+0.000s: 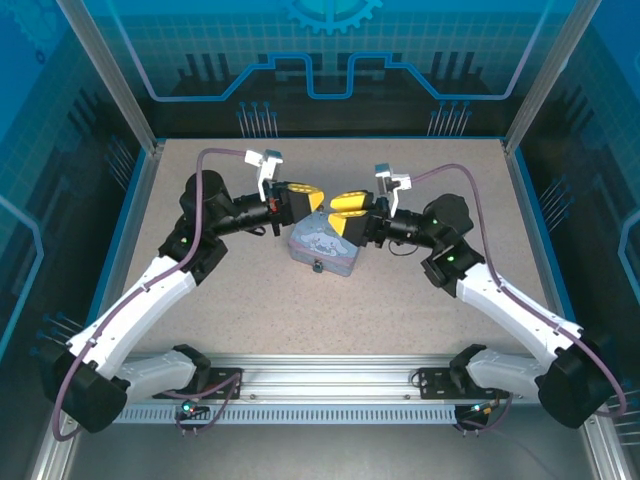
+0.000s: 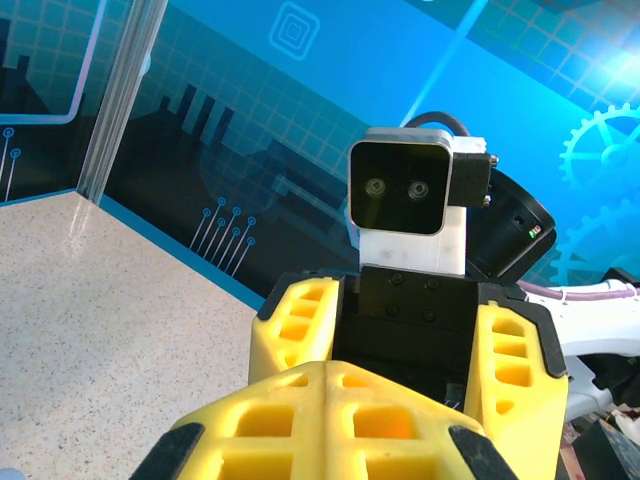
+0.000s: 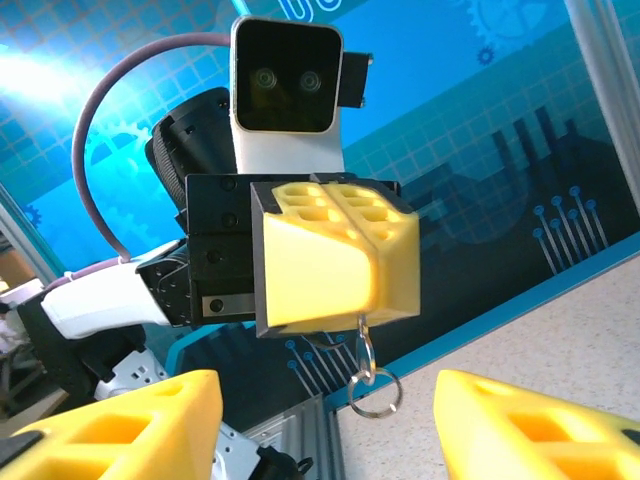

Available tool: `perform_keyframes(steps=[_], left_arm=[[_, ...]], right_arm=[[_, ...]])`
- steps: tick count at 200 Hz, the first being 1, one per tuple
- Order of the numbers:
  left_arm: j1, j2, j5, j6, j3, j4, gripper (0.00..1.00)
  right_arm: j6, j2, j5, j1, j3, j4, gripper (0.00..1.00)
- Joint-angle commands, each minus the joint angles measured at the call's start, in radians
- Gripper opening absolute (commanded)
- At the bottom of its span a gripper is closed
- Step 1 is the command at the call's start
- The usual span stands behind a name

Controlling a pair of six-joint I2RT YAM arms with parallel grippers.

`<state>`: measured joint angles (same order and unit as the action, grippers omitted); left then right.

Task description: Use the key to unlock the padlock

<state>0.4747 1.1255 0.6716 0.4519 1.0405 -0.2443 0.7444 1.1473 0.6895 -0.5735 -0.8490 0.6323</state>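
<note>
Over the pale blue tin (image 1: 322,245) in mid-table, my two grippers face each other tip to tip. My left gripper (image 2: 340,372) is shut. In the right wrist view its closed yellow fingers (image 3: 335,255) pinch the top of a chain of two silver rings (image 3: 368,375) that dangles below them; the key itself is hidden between the pads. My right gripper (image 3: 325,400) stands open just in front, with nothing between its fingers and clear of the rings. A tiny dark padlock (image 1: 317,266) sits at the tin's near side.
The speckled tabletop (image 1: 250,310) is bounded by a blue rim and glass walls with metal posts (image 1: 110,80). The aluminium rail (image 1: 330,385) with both arm bases runs along the near edge. The tin lies directly under both grippers.
</note>
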Motion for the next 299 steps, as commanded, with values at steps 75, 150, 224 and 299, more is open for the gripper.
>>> perform_keyframes(steps=[75, 150, 224, 299], left_arm=[[0.01, 0.003, 0.016, -0.033, 0.016, 0.009, 0.0], [0.009, 0.002, -0.006, -0.053, 0.018, 0.041, 0.0], [0.009, 0.006, -0.017, -0.058, 0.021, 0.049, 0.0], [0.009, 0.009, -0.027, -0.058, 0.022, 0.05, 0.0]], right_arm=[[0.006, 0.066, -0.037, -0.045, -0.059, 0.029, 0.38], [0.005, 0.072, -0.039, -0.047, -0.068, 0.024, 0.19], [-0.012, 0.071, -0.042, -0.048, -0.065, -0.02, 0.09], [-0.011, 0.058, -0.042, -0.049, -0.048, -0.027, 0.29]])
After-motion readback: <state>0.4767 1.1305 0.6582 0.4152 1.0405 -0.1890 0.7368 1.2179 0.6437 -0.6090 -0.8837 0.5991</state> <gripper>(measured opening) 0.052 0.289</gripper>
